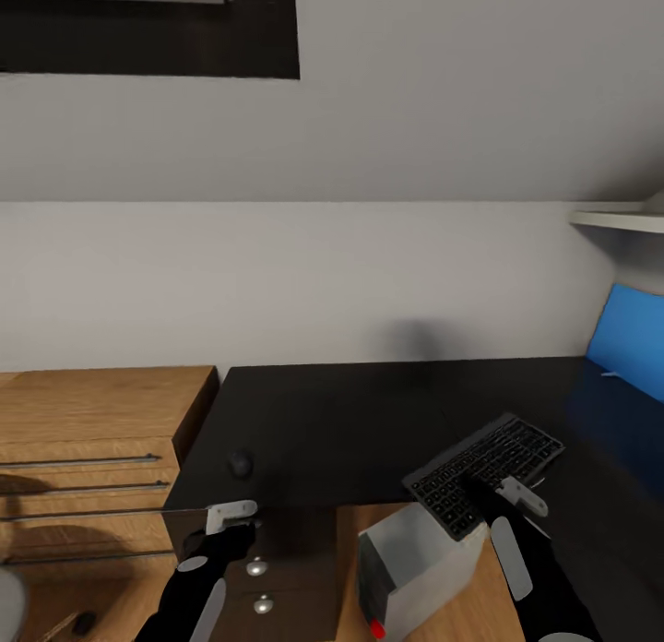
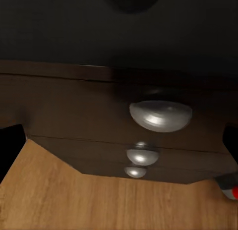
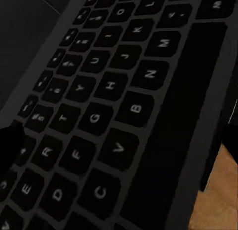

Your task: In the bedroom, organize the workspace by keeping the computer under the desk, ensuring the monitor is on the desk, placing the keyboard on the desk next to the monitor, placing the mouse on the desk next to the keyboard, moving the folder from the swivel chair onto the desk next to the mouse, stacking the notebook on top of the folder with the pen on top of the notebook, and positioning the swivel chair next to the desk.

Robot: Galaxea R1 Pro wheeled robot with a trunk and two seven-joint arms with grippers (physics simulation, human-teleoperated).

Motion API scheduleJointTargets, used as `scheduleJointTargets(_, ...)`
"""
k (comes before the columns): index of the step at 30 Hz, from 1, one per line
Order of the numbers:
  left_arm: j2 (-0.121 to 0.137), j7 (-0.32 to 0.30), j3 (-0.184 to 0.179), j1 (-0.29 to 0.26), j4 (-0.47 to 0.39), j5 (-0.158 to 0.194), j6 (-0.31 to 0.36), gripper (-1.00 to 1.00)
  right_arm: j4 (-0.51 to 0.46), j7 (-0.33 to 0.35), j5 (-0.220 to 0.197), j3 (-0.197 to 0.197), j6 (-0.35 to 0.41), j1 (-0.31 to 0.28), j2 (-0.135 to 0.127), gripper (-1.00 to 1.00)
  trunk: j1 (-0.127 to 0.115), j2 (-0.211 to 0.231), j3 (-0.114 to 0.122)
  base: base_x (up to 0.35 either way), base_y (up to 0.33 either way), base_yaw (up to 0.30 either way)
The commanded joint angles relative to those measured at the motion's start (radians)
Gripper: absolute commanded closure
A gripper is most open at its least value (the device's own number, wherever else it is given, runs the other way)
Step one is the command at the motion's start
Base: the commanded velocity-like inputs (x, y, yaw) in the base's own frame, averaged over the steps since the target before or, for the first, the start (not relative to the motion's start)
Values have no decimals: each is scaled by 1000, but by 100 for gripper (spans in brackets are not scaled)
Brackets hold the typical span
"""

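The black desk (image 1: 369, 421) runs across the head view. On its right part the keyboard (image 1: 498, 462) lies askew, its near corner past the desk's front edge. My right gripper (image 1: 481, 494) is over that near end and is open; the keys (image 3: 109, 91) show very close in the right wrist view. The small black mouse (image 1: 241, 462) rests on the desk's left part. My left gripper (image 1: 232, 529) hangs open in front of the desk's drawers, facing their silver knobs (image 2: 159, 115). The silver-grey computer (image 1: 420, 559) stands on the floor under the desk.
A light wooden drawer chest (image 1: 92, 439) adjoins the desk's left end. A blue panel (image 1: 632, 338) leans at the wall on the far right, under a white shelf (image 1: 618, 219). A grey wall rises behind the desk. Wooden floor (image 2: 99, 200) lies below the drawers.
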Motion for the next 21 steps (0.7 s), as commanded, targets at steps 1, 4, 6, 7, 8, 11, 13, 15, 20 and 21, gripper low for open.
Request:
scheduleJointTargets(1,0,9,-3,-1,-1,11,3,-100,-3,-5,-10,-1,4,0,1,-100,0,-1,0,0,0,202)
scheduleJointTargets(4,0,9,-4,0,-1,11,3,-100,-3,-5,-10,-1,4,0,1,-100,0,-1,3,0,0,199)
scheduleJointTargets(6,0,10,-5,0,-1,11,3,-100,-3,-5,-10,-1,4,0,1,-100,0,-1,5,0,0,191)
scheduleJointTargets(7,0,10,-5,0,-1,11,3,-100,-3,-5,-10,-1,4,0,1,-100,0,-1,6,0,0,186)
scheduleJointTargets(8,0,10,-5,0,-1,11,3,-100,-3,-5,-10,-1,4,0,1,-100,0,-1,7,0,0,184)
scheduleJointTargets(11,0,10,-5,1,-1,11,3,-100,-3,-5,-10,-1,4,0,1,-100,0,-1,10,0,0,180)
scheduleJointTargets(13,0,10,-5,1,-1,11,2,-100,-3,-5,-10,-1,4,0,1,-100,0,-1,12,0,0,177)
scheduleJointTargets(15,0,10,-5,1,-1,11,3,-100,-3,-5,-10,-1,4,0,1,-100,0,-1,14,0,0,176)
scheduleJointTargets(20,0,10,-5,1,-1,11,3,-100,-3,-5,-10,-1,3,0,1,-100,0,-1,19,0,0,173)
scheduleJointTargets(21,0,10,-6,1,-1,11,3,-100,-3,-5,-10,-1,3,0,1,-100,0,-1,20,0,0,164)
